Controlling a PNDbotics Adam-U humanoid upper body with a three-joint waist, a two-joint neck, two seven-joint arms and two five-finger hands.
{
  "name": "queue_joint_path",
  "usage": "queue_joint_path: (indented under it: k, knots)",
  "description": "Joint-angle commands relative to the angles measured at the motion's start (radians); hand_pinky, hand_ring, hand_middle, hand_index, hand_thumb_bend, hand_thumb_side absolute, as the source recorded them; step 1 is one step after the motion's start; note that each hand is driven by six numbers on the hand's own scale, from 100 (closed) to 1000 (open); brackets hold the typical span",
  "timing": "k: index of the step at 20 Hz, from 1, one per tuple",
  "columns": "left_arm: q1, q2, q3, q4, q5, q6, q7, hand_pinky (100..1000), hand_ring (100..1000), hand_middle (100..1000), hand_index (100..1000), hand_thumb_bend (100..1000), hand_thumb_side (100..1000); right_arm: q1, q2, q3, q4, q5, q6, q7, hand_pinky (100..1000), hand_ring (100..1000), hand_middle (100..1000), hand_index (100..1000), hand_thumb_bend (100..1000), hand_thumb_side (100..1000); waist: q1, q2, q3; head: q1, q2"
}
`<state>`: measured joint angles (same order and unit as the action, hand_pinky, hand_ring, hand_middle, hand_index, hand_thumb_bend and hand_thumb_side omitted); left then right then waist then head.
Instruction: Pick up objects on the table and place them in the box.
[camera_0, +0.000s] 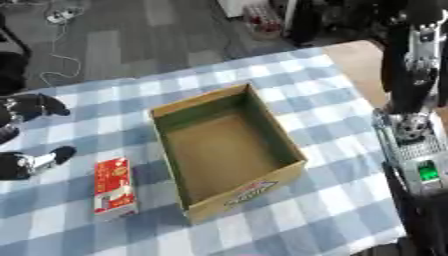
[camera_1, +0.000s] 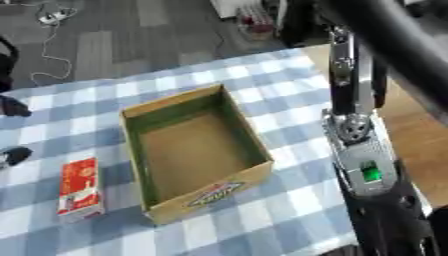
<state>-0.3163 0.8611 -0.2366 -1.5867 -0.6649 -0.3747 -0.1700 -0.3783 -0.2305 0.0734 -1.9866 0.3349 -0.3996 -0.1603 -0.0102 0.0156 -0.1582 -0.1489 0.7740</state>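
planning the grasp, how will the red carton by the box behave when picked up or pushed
The red carton lies flat on the checked cloth, so it should slide when pushed, not roll or tip. Its straight edges and flat faces suggest it is fairly stiff, though a thin packet may dent if squeezed. It looks small beside the box, so probably light. The left hand is nearest.

Box mouth: my cardboard box (camera_0: 227, 150) is lying open upward, nothing covering it.
Left side: the red carton (camera_0: 115, 189) is sitting near its left wall.
Right side: my right arm (camera_1: 363, 155) is crowding the table edge.
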Motion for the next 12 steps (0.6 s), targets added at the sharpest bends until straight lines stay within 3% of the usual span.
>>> queue_joint_path:
  k: [1, 6, 7, 12]
  knots:
    - [-0.018, 0.035, -0.014, -0.008, -0.020, -0.037, -0.091, 777, 767, 801, 863, 611, 1000, -0.015, -0.007, -0.003, -0.013, 0.004, 0.002, 0.020, 398, 435, 498, 603, 100, 1000, 0.003, -0.009, -0.003, 0.006, -0.004]
    - [-0.018, 0.039, -0.036, -0.023, -0.013, -0.057, -0.250, 863, 821, 844, 890, 700, 1000, -0.016, -0.007, -0.004, -0.013, 0.006, 0.006, 0.032, 399, 435, 498, 603, 100, 1000, 0.003, -0.009, -0.003, 0.007, -0.004]
    - [-0.017, 0.041, -0.040, -0.026, -0.013, -0.057, -0.289, 922, 867, 884, 921, 733, 1000, -0.015, -0.007, -0.004, -0.013, 0.007, 0.006, 0.034, 400, 436, 499, 604, 100, 1000, 0.003, -0.009, -0.003, 0.008, -0.004]
    - [-0.016, 0.041, -0.051, -0.034, 0.003, -0.030, -0.523, 1000, 954, 966, 1000, 759, 1000, -0.014, -0.008, -0.003, -0.013, 0.009, 0.008, 0.041, 401, 436, 499, 604, 100, 1000, 0.003, -0.009, -0.002, 0.011, -0.004]
